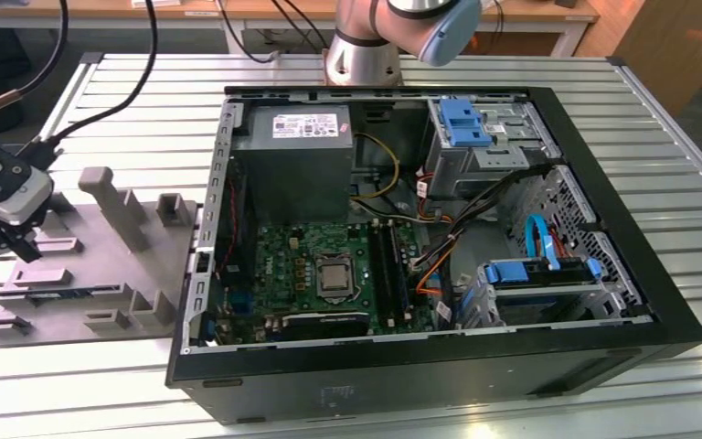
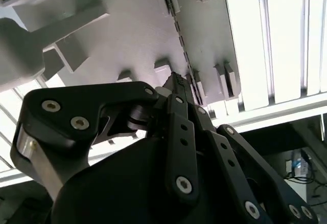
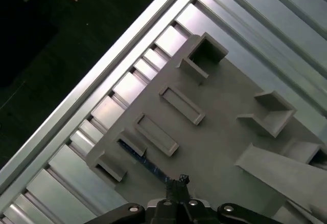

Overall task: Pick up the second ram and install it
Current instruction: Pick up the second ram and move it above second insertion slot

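Ram stick (image 3: 145,160) lies on edge in a long slot of a grey holder, its thin dark edge also showing in the second wrist view (image 2: 180,40).

A slatted metal desk (image 1: 668,137) carries everything. On it lies an open black computer case (image 1: 449,375), with a grey power supply (image 1: 296,155) and a green motherboard (image 1: 314,265) inside. The arm's base (image 1: 369,46) stands on the desk at the far side of the case.

The holder (image 1: 83,311) sits on the desk just beside the case, toward the exterior view's left. It has raised blocks and shallow rectangular pockets (image 3: 181,105).

The gripper (image 1: 15,240) hangs over the holder's outer end, well apart from the case. In both wrist views its jaws are drawn narrow, tips together (image 3: 179,180) (image 2: 176,81) at one end of the stick. They do not pinch it.
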### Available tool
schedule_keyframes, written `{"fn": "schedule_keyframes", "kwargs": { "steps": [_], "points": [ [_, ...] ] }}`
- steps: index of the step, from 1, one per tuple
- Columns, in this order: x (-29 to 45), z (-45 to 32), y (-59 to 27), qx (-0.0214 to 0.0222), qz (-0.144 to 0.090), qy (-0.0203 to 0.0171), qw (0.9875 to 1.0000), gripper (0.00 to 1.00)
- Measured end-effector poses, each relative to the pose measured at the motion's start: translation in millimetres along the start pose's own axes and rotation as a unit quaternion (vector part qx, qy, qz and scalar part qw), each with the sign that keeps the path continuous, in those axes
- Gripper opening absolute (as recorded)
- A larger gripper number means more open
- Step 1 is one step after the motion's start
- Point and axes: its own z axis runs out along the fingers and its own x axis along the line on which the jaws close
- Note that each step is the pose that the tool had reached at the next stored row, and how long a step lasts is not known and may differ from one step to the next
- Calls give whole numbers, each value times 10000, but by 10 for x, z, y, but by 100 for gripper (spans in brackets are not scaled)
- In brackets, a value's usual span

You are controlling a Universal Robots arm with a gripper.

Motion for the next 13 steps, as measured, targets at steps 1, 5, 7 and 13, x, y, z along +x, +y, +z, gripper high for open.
{"fn": "schedule_keyframes", "kwargs": {
  "steps": [1,5,7,13],
  "points": [
    [0,2,0,-2,-89,4,10000,11],
    [0,13,-1,-8,-452,20,9990,11],
    [0,18,-1,-11,-631,28,9980,11],
    [1,32,-2,-21,-1176,52,9930,11]
  ]
}}
